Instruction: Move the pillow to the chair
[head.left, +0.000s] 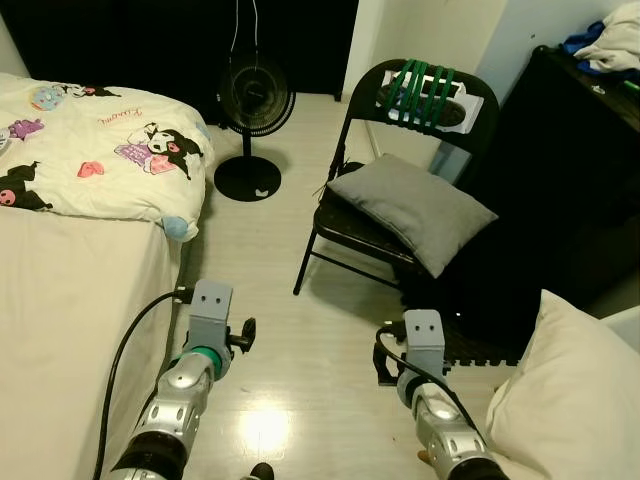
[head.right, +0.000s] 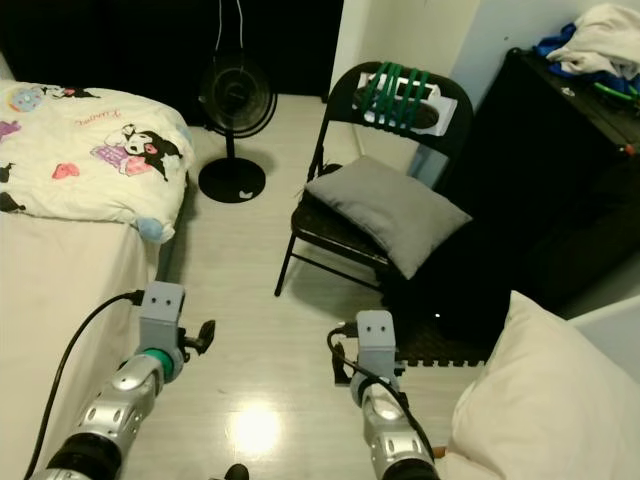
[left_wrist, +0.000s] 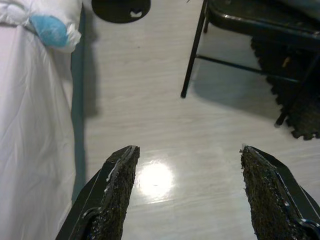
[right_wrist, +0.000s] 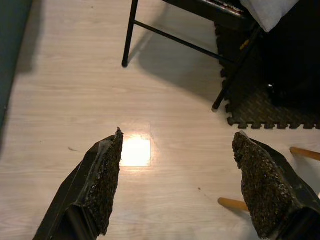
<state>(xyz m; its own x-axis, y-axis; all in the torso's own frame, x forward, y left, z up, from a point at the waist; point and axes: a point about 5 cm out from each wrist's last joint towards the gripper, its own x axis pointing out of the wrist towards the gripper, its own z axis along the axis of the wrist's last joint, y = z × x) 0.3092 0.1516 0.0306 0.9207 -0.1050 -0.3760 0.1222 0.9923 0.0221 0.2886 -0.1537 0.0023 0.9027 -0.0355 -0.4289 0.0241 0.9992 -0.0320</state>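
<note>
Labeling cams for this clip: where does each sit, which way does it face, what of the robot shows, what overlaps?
Left eye: head, forward and down at the grey pillow on the chair; both arms show.
Right eye: same scene, shifted; bed on the robot's left.
Left wrist: along the open left gripper at the floor, bed edge and chair legs.
Right wrist: along the open right gripper at floor, chair legs.
Shared: chair legs appear in both wrist views.

The pillow (head.left: 414, 211) was soft, matt grey cloth, lying on a chair (head.left: 352, 232) of black painted metal with a slight sheen. The floor (left_wrist: 200, 145) was pale wood-look board, smooth and glossy enough to mirror a lamp. Both tools' fingers (right_wrist: 257, 182) wore rough, pebbled black pads.
</note>
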